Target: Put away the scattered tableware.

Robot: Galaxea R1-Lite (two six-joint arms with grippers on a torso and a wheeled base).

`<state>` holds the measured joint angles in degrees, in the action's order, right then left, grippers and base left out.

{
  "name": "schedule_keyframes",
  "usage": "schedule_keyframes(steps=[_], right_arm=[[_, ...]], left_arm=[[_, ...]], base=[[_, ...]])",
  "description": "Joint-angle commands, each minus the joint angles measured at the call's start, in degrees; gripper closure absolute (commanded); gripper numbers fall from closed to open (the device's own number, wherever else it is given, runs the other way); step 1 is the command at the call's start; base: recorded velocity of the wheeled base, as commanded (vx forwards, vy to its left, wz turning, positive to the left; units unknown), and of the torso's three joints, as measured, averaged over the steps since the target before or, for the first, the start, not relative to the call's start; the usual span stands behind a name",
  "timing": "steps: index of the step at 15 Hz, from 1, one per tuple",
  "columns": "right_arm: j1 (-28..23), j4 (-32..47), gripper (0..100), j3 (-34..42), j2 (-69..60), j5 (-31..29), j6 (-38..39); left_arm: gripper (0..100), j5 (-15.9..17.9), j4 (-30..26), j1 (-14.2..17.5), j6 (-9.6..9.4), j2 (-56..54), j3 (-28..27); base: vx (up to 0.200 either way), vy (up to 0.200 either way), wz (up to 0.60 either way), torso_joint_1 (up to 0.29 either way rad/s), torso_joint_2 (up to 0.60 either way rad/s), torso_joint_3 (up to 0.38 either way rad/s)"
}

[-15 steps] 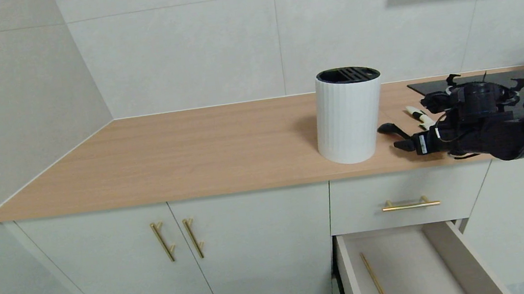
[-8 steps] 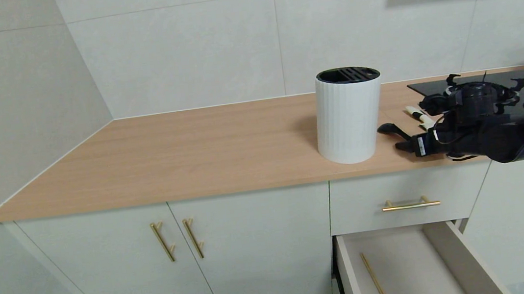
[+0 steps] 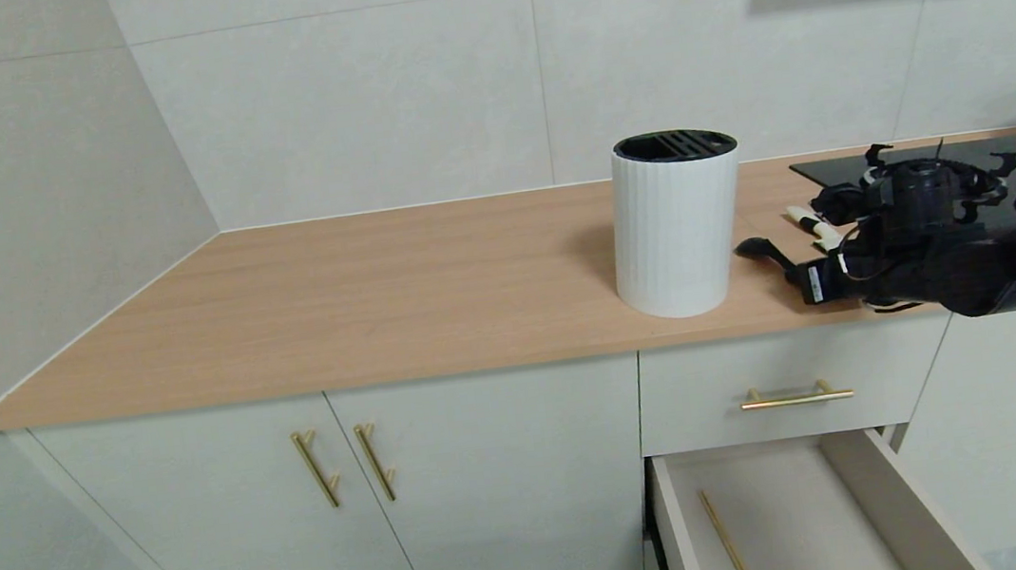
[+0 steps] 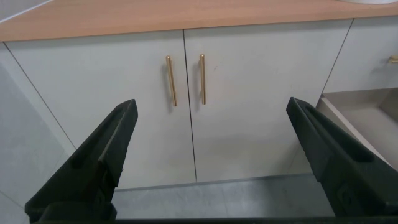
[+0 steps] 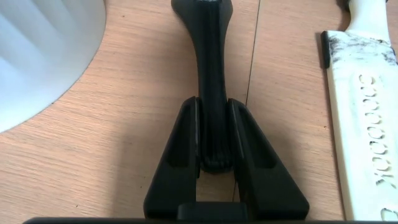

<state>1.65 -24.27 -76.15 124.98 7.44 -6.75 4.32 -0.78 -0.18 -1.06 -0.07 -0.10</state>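
Black moulded handle (image 5: 211,74), smooth and flared at its end, lies flat on the woodgrain countertop (image 3: 375,291), just beside a ribbed white cylindrical holder (image 3: 676,228) with a slotted black top. Right gripper (image 5: 213,109) clamped on the handle. White utensil (image 5: 364,106) alongside, print illegible. Left gripper (image 4: 211,106) spread wide, facing cabinet doors (image 4: 261,93) with brass bar pulls.

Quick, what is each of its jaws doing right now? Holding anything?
Left gripper: jaws open, holding nothing.
Right gripper: jaws closed on the black handle.
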Motion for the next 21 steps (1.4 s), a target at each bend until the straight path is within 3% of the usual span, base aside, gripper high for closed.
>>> schedule_keyframes(steps=[1, 7, 13, 17, 21], right_arm=[[0.02, 0.28, 100, -0.05, -0.61, 0.03, 0.07], [1.87, 9.15, 100, 0.48, -9.75, 0.03, 6.05], [5.03, 21.81, 100, 13.75, -32.96, -0.14, 13.52], [5.82, 21.81, 100, 25.97, -44.73, -0.32, 13.26], [6.00, 21.81, 100, 29.66, -46.40, -0.14, 12.47]], left_arm=[[0, -0.01, -0.01, 0.01, 0.01, 0.07, 0.01], [0, -0.01, -0.01, 0.01, 0.01, 0.07, 0.01], [0, -0.01, -0.01, 0.01, 0.01, 0.07, 0.01], [0, -0.01, -0.01, 0.01, 0.01, 0.07, 0.01], [0, -0.01, -0.01, 0.01, 0.01, 0.07, 0.01]], base=[[0.000, 0.000, 0.00, 0.000, 0.00, 0.000], [0.000, 0.000, 0.00, 0.000, 0.00, 0.000], [0.000, 0.000, 0.00, 0.000, 0.00, 0.000], [0.000, 0.000, 0.00, 0.000, 0.00, 0.000], [0.000, 0.000, 0.00, 0.000, 0.00, 0.000]])
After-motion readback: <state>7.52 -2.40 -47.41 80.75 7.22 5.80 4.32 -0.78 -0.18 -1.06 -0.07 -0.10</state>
